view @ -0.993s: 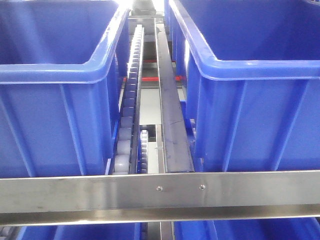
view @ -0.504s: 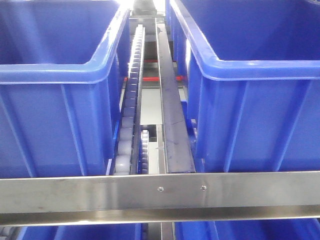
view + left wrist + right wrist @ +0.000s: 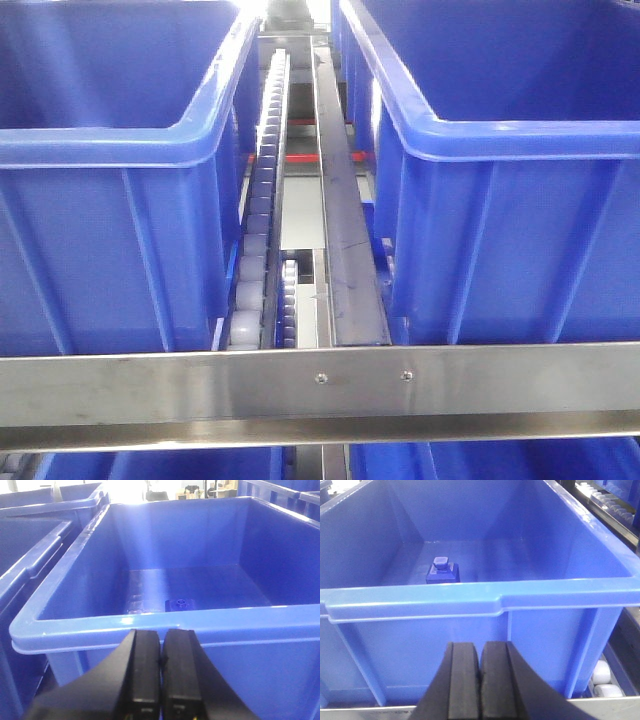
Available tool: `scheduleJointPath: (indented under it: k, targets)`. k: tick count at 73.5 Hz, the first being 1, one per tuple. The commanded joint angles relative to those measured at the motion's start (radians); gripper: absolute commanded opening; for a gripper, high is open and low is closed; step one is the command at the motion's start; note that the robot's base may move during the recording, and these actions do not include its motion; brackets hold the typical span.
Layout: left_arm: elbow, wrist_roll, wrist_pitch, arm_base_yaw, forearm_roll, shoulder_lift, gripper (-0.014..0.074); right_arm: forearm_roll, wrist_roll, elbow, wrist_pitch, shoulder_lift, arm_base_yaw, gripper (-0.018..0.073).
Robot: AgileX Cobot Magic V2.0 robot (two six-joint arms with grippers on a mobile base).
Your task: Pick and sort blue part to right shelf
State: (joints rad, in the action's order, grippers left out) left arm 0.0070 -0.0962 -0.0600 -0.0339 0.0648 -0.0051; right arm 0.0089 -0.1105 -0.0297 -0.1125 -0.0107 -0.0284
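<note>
A small blue part (image 3: 442, 572) sits on the floor of a blue bin (image 3: 485, 600) in the right wrist view, left of centre. My right gripper (image 3: 480, 652) is shut and empty, outside the bin's near wall, below its rim. In the left wrist view another small blue part (image 3: 180, 604) lies on the floor of a blue bin (image 3: 150, 625), partly hidden by the near rim. My left gripper (image 3: 161, 640) is shut with nothing held, just outside that bin's front rim. Neither gripper shows in the front view.
The front view shows two large blue bins (image 3: 110, 150) (image 3: 500, 140) on a rack, with roller tracks (image 3: 262, 200) and a metal rail (image 3: 340, 230) between them. A steel crossbar (image 3: 320, 385) runs along the front. More blue bins (image 3: 30, 555) stand left of the left gripper's bin.
The front view has shifted very slightly; nothing else visibly moved.
</note>
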Motion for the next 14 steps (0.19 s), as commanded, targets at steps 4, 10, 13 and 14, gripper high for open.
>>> scheduleJointPath:
  k: [4, 10, 13, 14]
  targets:
    - [0.024, 0.006, 0.083, 0.001, 0.009, -0.023, 0.0125, 0.001, 0.000, 0.021, 0.099, -0.022, 0.005, 0.0041]
    - [0.024, 0.006, 0.083, 0.001, 0.009, -0.023, 0.0125, 0.001, 0.000, 0.021, 0.099, -0.022, 0.005, 0.0041]
    - [0.024, 0.006, 0.083, 0.001, 0.009, -0.023, 0.0125, 0.001, 0.000, 0.021, 0.099, -0.022, 0.005, 0.0041]
    - [0.024, 0.006, 0.083, 0.001, 0.009, -0.023, 0.0125, 0.001, 0.000, 0.021, 0.099, -0.022, 0.005, 0.0041]
